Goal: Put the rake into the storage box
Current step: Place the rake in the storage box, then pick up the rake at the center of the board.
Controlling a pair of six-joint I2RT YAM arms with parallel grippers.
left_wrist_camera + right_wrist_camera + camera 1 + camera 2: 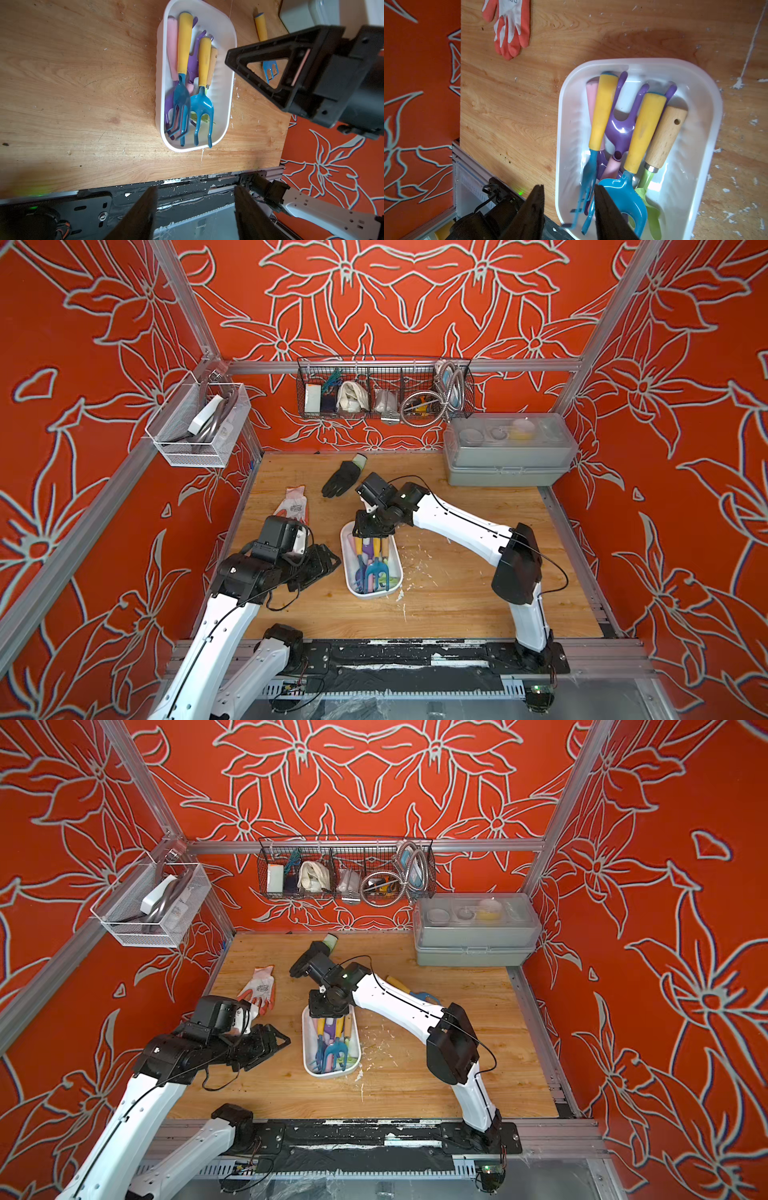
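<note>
Nearest, off to one side: left pincer (195, 189), wide and empty, near the box (225, 87). Inside it, shallow glossy white plastic with rounded corners: the rake (185, 45), matte yellow grip, blue enamelled hooked tines. Lies heaped on other tools (head blurred, perhaps not settled). Over the far end: right pincer (371, 530), jaws narrowly parted, gripping nothing. Risk, as a guess: hooked tines snagging on withdrawal, tipping the light box or dragging the rake out.

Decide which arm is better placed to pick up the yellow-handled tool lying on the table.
Probably right: the yellow-handled tool lies beside that arm, the right gripper is open and empty, and the left gripper sits beyond the storage box.
</note>
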